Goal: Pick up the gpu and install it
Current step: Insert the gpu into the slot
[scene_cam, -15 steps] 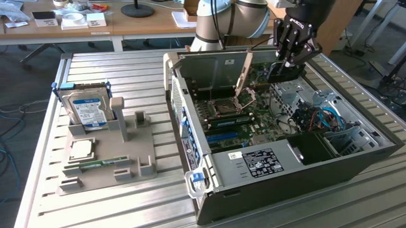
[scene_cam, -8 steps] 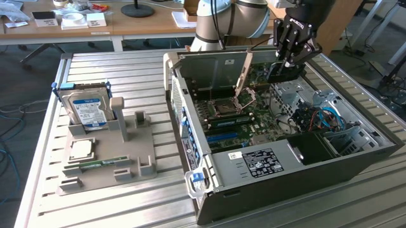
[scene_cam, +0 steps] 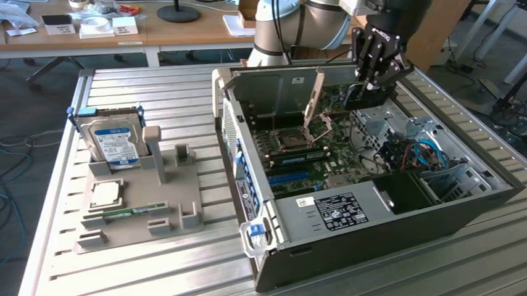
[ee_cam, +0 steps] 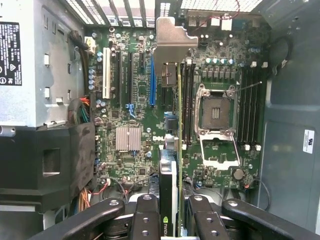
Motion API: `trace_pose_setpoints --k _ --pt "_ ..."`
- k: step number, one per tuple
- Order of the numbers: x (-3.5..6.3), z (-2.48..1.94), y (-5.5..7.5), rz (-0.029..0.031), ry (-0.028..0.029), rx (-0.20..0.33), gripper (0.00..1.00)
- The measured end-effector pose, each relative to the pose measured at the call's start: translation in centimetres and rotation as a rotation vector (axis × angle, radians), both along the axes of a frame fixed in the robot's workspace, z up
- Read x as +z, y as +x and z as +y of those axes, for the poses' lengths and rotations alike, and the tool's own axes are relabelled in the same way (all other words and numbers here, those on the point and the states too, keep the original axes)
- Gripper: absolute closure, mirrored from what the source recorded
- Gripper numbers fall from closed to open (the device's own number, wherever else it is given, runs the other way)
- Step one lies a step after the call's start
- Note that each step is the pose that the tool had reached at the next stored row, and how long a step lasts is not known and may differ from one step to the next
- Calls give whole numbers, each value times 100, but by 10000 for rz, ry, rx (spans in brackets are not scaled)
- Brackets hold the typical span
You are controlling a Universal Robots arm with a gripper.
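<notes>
Slatted metal surface [scene_cam: 165, 271]. Lying directly on it: a grey moulded holder tray [scene_cam: 185, 185] toward the exterior view's left, and an open black computer case [scene_cam: 371, 246] on its side toward the exterior view's right, the two apart.

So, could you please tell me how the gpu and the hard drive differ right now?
Hold: the gpu is clamped in the gripper; the hard drive is untouched.
Place: the gpu is inside the open case, edge-on to the motherboard; the hard drive sits in the grey holder outside it.
Look: the gpu is a thin card with a black shroud; the hard drive is a thicker box with a blue label.
Both stand on edge.
</notes>
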State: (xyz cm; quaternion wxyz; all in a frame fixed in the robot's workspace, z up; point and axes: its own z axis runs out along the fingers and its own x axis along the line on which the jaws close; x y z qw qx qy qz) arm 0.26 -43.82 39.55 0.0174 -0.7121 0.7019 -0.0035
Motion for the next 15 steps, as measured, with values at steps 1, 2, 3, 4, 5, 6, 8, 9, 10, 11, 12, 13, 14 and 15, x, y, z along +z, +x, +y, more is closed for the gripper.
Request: trace_pose_setpoints --k 1,2,3,4,5,6,8,9,10,11,12,13,14,15 --pt "-15 0 -8 -12 -1 0 73" --pt "-32 0 -15 -19 0 0 73" --pt "-51 0 -20 -21 -1 0 73" --pt "-69 0 -25 -22 -2 -1 73" --pt "-86 0 -28 -22 -2 -1 73" --pt "-102 0 -31 -23 -1 0 73" --pt "-115 0 -32 -22 -3 1 73" --pt "-115 0 -32 -21 -3 2 73" --pt "-115 0 -33 -21 -4 1 73" --pt "-115 0 -33 -21 -3 0 73" --pt "-116 0 -33 -22 -2 0 73" --pt "-116 0 -33 -22 -1 0 73" --pt "-116 0 -33 -22 -2 0 73" --pt "-116 0 -37 -22 -1 -2 73"
